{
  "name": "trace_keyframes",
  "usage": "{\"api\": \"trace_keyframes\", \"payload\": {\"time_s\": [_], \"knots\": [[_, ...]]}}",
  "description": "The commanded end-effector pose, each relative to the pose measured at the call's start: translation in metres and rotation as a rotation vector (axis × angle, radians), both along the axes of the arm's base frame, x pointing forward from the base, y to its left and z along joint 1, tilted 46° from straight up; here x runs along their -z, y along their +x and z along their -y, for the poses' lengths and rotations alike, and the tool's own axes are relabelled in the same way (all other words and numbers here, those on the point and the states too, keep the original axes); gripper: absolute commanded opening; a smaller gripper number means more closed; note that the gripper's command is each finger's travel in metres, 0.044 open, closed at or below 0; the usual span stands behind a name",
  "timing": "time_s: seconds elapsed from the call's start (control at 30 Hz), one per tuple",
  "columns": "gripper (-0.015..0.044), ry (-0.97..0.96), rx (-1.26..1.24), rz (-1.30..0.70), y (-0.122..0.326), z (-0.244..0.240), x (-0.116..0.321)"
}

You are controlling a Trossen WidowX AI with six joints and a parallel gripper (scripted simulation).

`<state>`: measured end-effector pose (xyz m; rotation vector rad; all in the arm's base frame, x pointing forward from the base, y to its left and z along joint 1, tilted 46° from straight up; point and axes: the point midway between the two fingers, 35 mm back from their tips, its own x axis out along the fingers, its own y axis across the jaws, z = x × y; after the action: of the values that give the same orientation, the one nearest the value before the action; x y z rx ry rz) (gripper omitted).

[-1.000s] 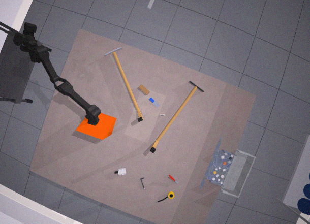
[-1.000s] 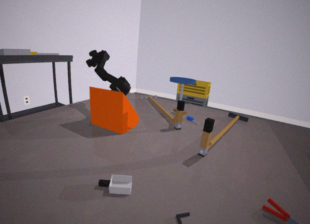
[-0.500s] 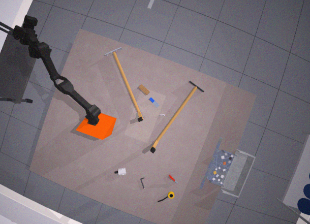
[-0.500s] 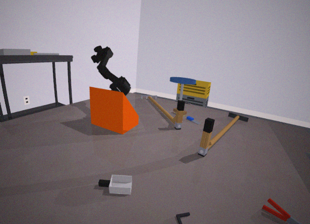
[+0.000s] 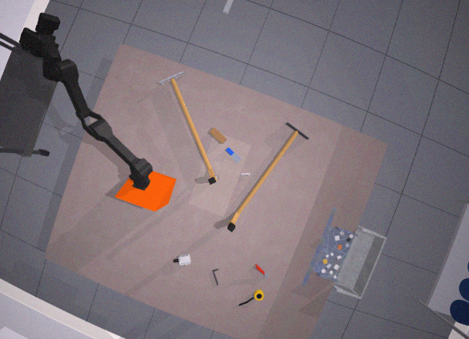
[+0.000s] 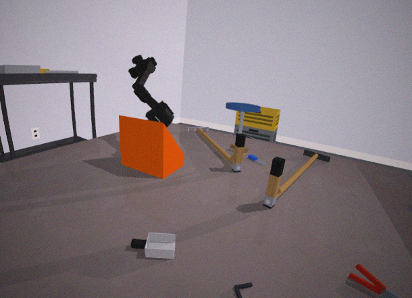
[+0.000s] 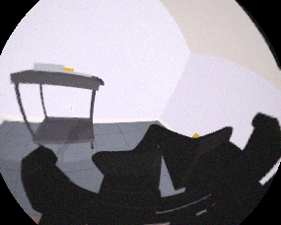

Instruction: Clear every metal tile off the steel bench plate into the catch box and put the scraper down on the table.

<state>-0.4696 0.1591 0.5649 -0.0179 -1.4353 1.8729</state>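
Note:
My gripper is raised at the upper left, off the table's corner, well away from both long tools. Its black fingers are shut with nothing between them. The long scraper lies right of centre, its dark flat blade pointing away and its upright black-capped grip near the middle. The bluish steel bench plate is at the right edge of the table. Several small tiles in white, grey, orange and yellow lie scattered on it. The catch box adjoins its far side; I see no tiles in it.
A toothed rake lies left of the scraper. An orange wedge carries my arm. A wooden block, blue-handled tool, white tray, red pliers and yellow tape lie around.

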Motion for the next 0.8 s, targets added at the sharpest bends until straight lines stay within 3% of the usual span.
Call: {"api": "trace_keyframes", "payload": {"time_s": [0.0,0.77], "knots": [[0.0000,0.022,0.015,-0.033,0.015,0.003,-0.017],[0.0000,0.129,0.093,-0.205,0.088,0.018,-0.088]]}}
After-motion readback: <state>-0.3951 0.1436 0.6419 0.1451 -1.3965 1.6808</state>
